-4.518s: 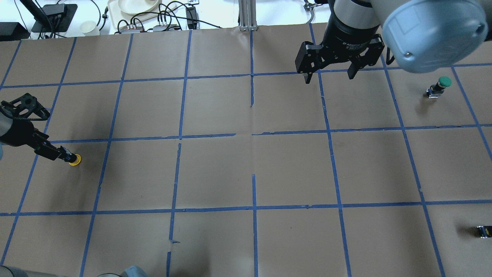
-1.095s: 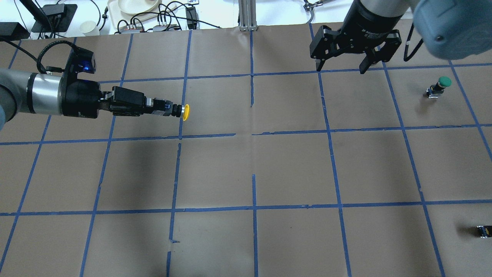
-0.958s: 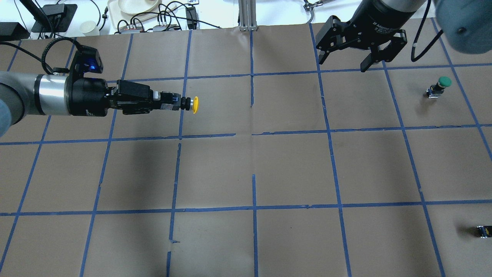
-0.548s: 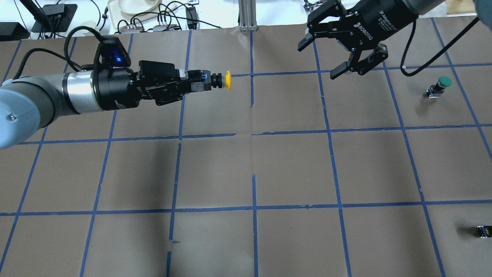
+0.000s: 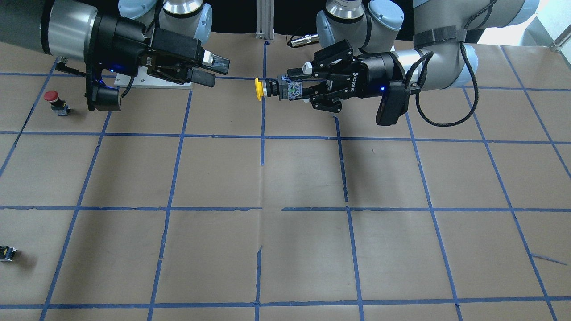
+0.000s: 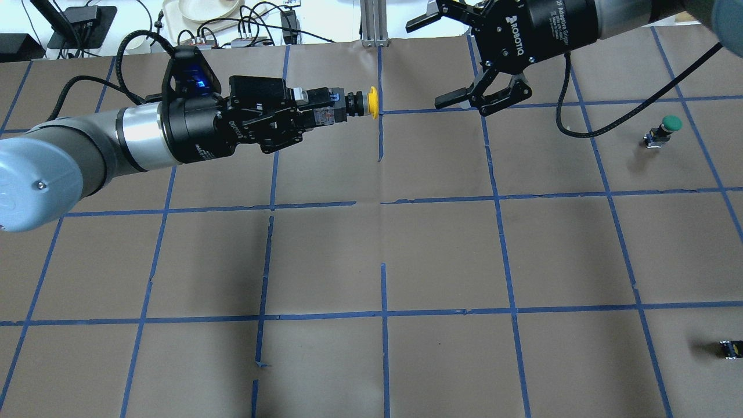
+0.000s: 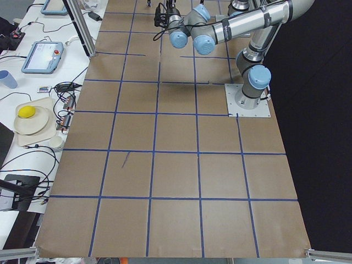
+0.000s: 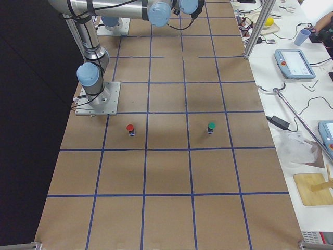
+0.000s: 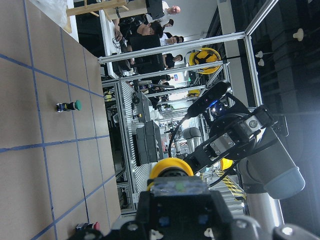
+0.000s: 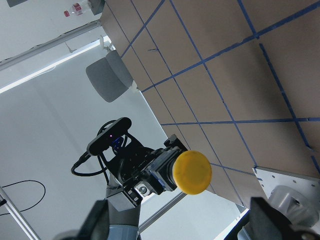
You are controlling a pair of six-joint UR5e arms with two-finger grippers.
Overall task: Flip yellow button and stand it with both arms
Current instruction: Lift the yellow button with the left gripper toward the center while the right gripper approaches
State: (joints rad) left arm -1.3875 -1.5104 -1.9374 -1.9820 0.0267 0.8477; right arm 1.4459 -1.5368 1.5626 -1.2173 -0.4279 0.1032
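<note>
Overhead exterior gave us the clearest look. The left pincer (image 6: pixel 325 112) was clamped on the grey and black body of the yellow button (image 6: pixel 355 106), holding it level in the air, off the brown paper of the worktop (image 6: pixel 441 249). The round yellow cap pointed away from the left arm and toward the right pincer (image 6: pixel 425 65). It sat over a crossing of the blue tape lines (image 6: pixel 380 145) at the middle of the worktop's far side.

We saw the right pincer turned sideways with its fingers spread wide and nothing between them. It faced the cap across a clear gap.

From the right wrist-mounted camera we looked straight at the cap's face, framed between that pincer's two blurred fingers. From the left wrist-mounted camera we saw only the cap's rim past the button's body.

Two other things were on the worktop, well apart from both pincers. A green-capped button (image 6: pixel 666 129) stood upright on the robot's right. A red-capped button (image 5: pixel 54 101) stood nearer the robot's base. Its small dark body (image 6: pixel 729 349) with a yellow spot showed at the overhead picture's right edge.
</note>
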